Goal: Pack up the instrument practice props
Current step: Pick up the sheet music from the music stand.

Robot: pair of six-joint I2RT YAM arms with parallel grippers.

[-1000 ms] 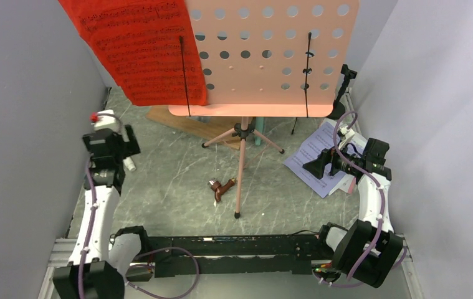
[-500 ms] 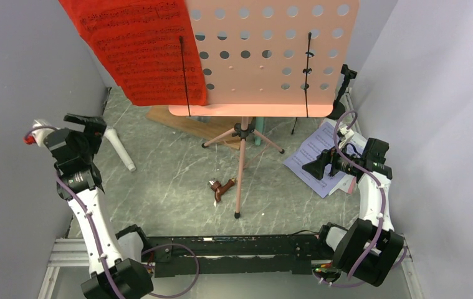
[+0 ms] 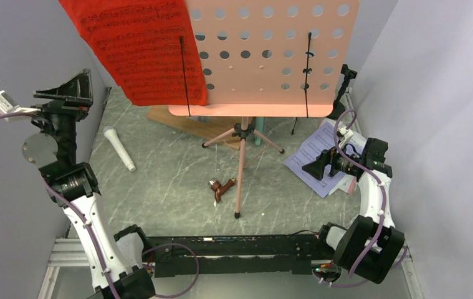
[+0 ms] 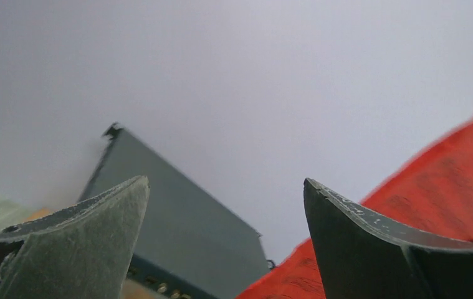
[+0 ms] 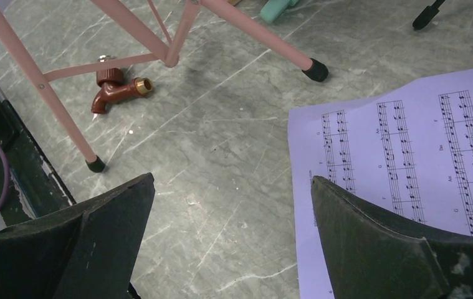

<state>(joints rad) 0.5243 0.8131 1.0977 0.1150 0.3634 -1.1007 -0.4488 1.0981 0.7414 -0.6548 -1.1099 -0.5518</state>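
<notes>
I read the right gripper [image 5: 230, 180] as spread wide and empty, hovering low over the grey marbled table [image 3: 171, 180] at the lavender sheet-music page [image 5: 408, 162] (which lies flat on the right side). Just left of it, the pink tripod legs [image 3: 241, 174] stand beside a small brown tap-shaped piece [image 3: 221, 187]. Farther left, a white microphone [image 3: 119, 148] lies on the table. The left gripper [image 4: 224, 182] is up by the left wall, jaws wide, holding nothing. At the back, the pink perforated music desk [image 3: 265, 56] carries a red sheet-music page [image 3: 137, 50]. A black mic mount [image 3: 346, 78] stands at the desk's right edge.
</notes>
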